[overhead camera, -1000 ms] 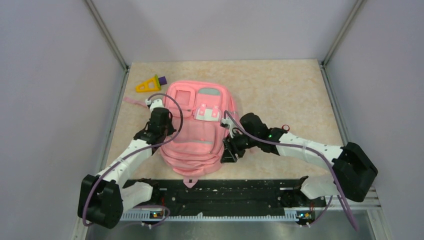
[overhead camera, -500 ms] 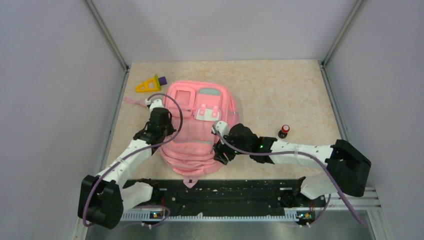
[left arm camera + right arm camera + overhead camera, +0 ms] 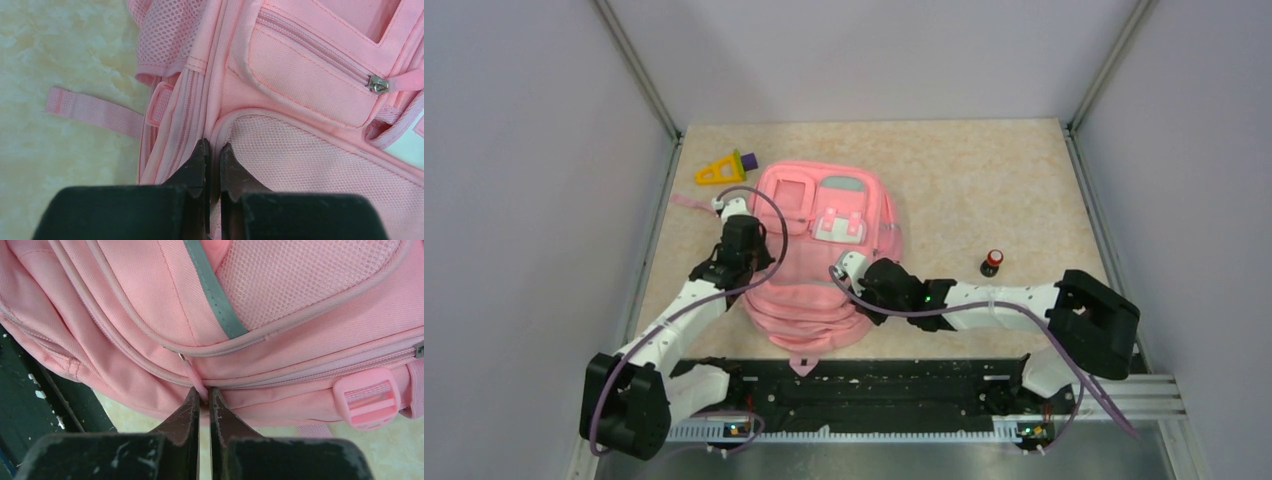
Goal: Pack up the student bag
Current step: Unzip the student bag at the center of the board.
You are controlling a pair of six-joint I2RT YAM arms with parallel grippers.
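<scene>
The student bag [image 3: 824, 250], pink and soft, lies flat in the middle of the table. My left gripper [image 3: 213, 146] is at its left side, shut on a raised seam beside the mesh panel [image 3: 310, 160]; from above it sits at the bag's left edge [image 3: 759, 262]. My right gripper [image 3: 204, 391] is at the bag's right edge, shut on a pink zipper pull [image 3: 194, 377] that hangs from the zip line. A grey-green stripe [image 3: 212, 290] runs above it.
A yellow triangular toy with a purple piece [image 3: 722, 167] lies at the far left. A small red and black item [image 3: 992, 262] stands right of the bag. A loose pink strap [image 3: 95, 112] trails left. The black base rail [image 3: 874, 385] borders the near edge.
My right arm slid left at the bag's right edge and its jaws closed on the zipper pull, uncovering the small red and black item. The left arm held still.
</scene>
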